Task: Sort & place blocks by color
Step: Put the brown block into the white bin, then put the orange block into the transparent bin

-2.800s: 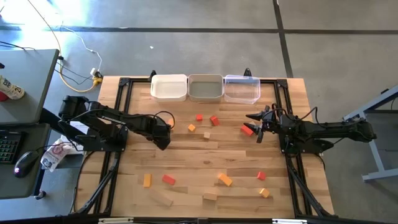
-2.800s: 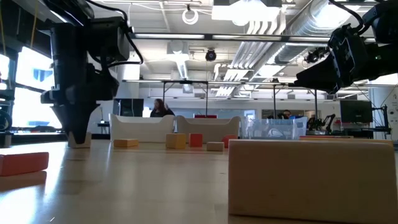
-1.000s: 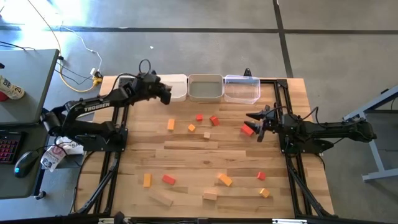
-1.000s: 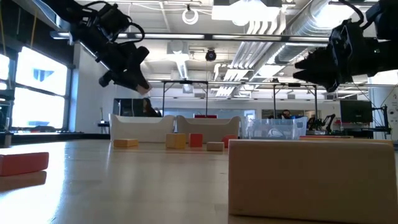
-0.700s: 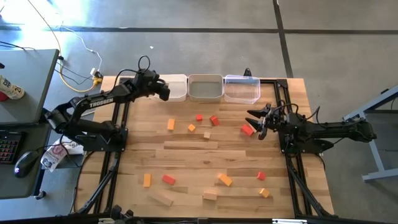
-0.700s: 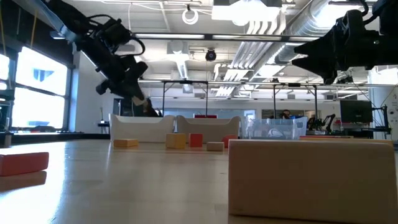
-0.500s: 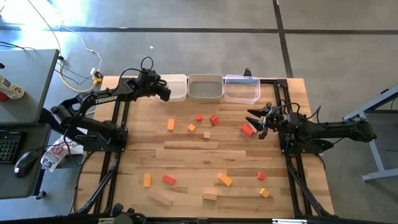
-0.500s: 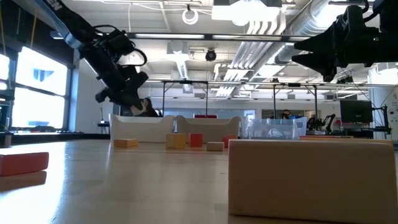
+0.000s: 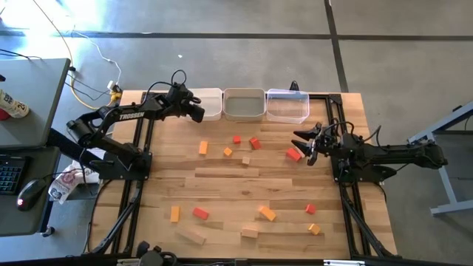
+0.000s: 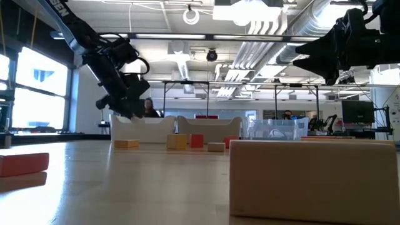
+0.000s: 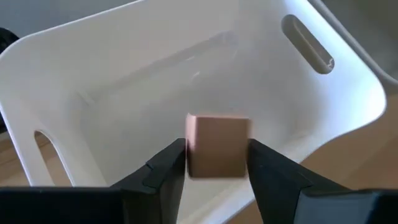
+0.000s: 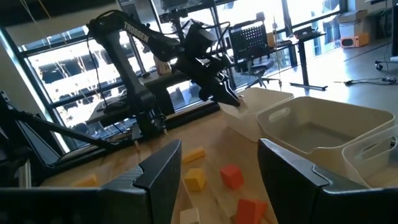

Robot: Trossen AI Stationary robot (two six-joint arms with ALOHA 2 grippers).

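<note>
My left gripper (image 9: 198, 112) is at the left rim of the white bin (image 9: 207, 103), letting go of a plain light-wood cube (image 11: 217, 152); it also shows in the low view (image 10: 122, 109). My right gripper (image 9: 304, 148) is open and empty, raised above the table next to a red block (image 9: 294, 154). Red, orange and light-wood blocks lie flat on the table: a group at mid-table (image 9: 236, 145) and several near the front edge (image 9: 250, 222). My left gripper is releasing the cube from between its two opening fingers (image 11: 166, 167). The fingers slant down from the table's left toward the bin. The cube is lifted clear, level, above the white bin's inside (image 11: 143, 81).
A grey bin (image 9: 244, 103) and a clear bin (image 9: 287, 106) stand in a row to the right of the white bin along the far edge. A light-wood bar (image 9: 194, 236) lies close to the low camera at the front edge. A desk with a keyboard and mouse stands left of the table.
My left gripper has risen and gone across to the white bin with the cube and moved a little toward the table's right, and is now letting go of it.
</note>
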